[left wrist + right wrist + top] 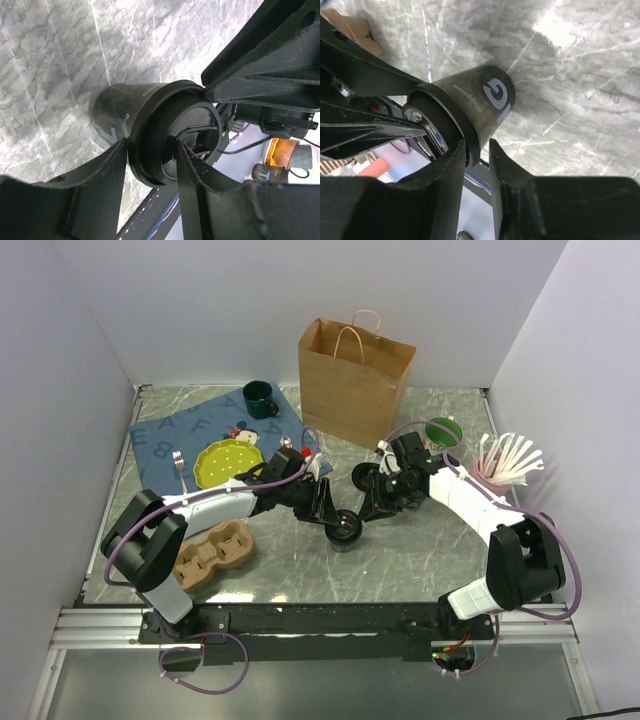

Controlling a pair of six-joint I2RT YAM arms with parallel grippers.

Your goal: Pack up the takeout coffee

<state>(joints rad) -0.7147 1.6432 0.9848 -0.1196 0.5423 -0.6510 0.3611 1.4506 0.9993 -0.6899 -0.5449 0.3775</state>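
We find the takeout coffee (pixel 345 528) near the middle of the bench (pixel 420 570), between the two arms and well in front of the brown paper bag (pixel 355 390), which stands open at the back. From above we cannot say for sure whether the cup's base rests on the marble or is just clear of it.

Both arms reach in and meet over the cup. The left pincer (pixel 325 505) comes from the left. In its wrist view one finger (pixel 100 185) lies against the outside of the black lid (pixel 165 125) and the other reaches over the lid's top, so we read it as clamped on the rim. The right pincer (pixel 372 502) comes from the opposite side. Its own view shows its fingers (pixel 445 190) drawn nearly together with the lid's edge nipped in the narrow gap, so we judge it gripped there too.

We take this double hold as a way to steady a small, smooth, tapered cup: gripping by the stiff lid rim keeps the fingers off the thin wall. The risk, as we see it, is the lid popping off if the two arms pull apart. The bag's mouth sits high, so the cup must rise well before going in. A cardboard cup carrier (pixel 215 552) lies unused beside the left arm.
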